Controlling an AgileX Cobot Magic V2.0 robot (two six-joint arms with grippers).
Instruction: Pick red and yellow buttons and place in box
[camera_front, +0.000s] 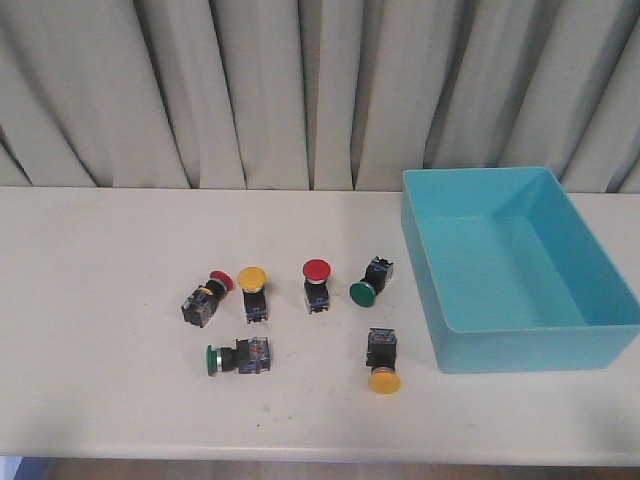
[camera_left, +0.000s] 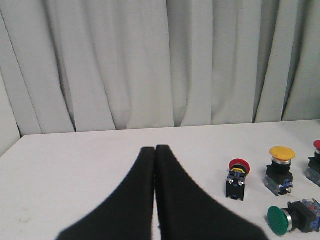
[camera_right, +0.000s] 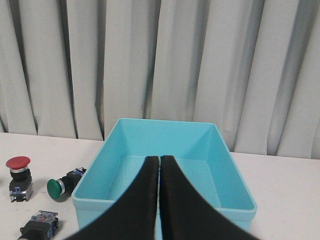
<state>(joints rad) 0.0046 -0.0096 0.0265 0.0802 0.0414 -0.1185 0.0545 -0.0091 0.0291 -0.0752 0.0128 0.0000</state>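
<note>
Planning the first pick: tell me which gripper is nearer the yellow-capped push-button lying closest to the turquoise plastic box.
Right. The right gripper faces the turquoise plastic box, beside which that yellow-capped push-button lies. The left gripper is shut over the table's left side, with the other buttons between.

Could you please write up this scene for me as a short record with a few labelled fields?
Surface: white table
Container: large turquoise plastic box, nothing visible inside
Red-capped push-buttons: two
Yellow-capped push-buttons: two
Green-capped push-buttons: two
Left gripper: shut, holding nothing
Right gripper: shut, holding nothing
Progress: no button in the box yet
</note>
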